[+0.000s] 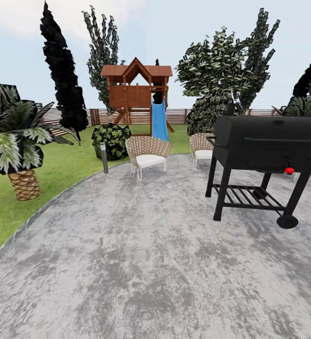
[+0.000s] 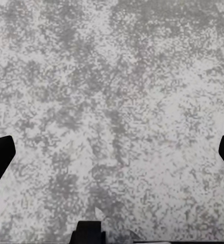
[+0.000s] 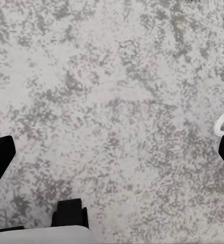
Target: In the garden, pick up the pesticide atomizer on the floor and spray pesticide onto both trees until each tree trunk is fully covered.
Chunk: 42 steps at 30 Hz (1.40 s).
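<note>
- Left gripper (image 2: 112, 152) and right gripper (image 3: 112, 152) hang with fingers spread wide over mottled grey paving (image 1: 141, 263), carrying nothing, probably because the robot is travelling.
- The atomizer is not yet found; black barbecue grill (image 1: 264, 146) stands ahead.

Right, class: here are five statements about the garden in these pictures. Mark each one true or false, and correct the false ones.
1. A black barbecue grill stands on the grey paved patio. True.
2. The slide on the wooden play tower is red. False: it is blue.
3. Two wicker chairs with white cushions, one nearer the lawn and one beside the grill, sit at the patio's far edge. True.
4. The short palm grows out of the paving. False: it stands on the green lawn.
5. The left wrist view shows the left gripper holding a bottle. False: its fingers stand wide apart over bare paving.
</note>
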Motion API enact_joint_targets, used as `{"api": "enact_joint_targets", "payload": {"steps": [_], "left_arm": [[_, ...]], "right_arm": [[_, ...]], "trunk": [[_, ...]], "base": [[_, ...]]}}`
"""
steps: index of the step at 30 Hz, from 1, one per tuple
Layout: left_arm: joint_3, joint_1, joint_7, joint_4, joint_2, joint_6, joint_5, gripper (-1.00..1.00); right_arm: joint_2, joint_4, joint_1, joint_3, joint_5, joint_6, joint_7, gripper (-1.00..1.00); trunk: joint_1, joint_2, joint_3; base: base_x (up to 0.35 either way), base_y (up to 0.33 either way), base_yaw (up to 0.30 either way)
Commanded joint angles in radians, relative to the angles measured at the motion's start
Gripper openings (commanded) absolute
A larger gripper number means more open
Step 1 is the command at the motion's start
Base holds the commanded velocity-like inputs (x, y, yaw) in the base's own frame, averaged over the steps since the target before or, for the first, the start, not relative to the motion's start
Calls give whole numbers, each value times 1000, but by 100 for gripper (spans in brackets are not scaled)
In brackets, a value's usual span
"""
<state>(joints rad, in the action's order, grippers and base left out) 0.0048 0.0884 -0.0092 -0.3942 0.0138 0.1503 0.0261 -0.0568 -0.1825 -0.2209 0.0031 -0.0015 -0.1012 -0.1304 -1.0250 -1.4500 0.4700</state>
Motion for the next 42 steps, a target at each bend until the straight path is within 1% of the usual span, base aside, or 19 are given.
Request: {"api": "enact_joint_targets", "payload": {"steps": [1, 13, 24, 30, 42], "left_arm": [[0, 0, 0, 0, 0, 0, 0, 100], [1, 0, 0, 0, 0, 0, 0, 100], [0, 0, 0, 0, 0, 0, 0, 100], [0, 0, 0, 0, 0, 0, 0, 100], [0, -1, 0, 0, 0, 1, 0, 100]], "right_arm": [[0, 0, 0, 0, 0, 0, 0, 100], [0, 1, 0, 0, 0, 0, 0, 100], [0, 1, 0, 0, 0, 0, 0, 100], [0, 2, 0, 0, 0, 0, 0, 100], [0, 2, 0, 0, 0, 0, 0, 100]], "trunk": [[0, 0, 0], [0, 0, 0], [0, 0, 0], [0, 0, 0], [0, 0, 0]], "base": [[315, 228, -300], [276, 274, -300], [204, 288, -300], [103, 90, -300], [8, 5, -300]]}}
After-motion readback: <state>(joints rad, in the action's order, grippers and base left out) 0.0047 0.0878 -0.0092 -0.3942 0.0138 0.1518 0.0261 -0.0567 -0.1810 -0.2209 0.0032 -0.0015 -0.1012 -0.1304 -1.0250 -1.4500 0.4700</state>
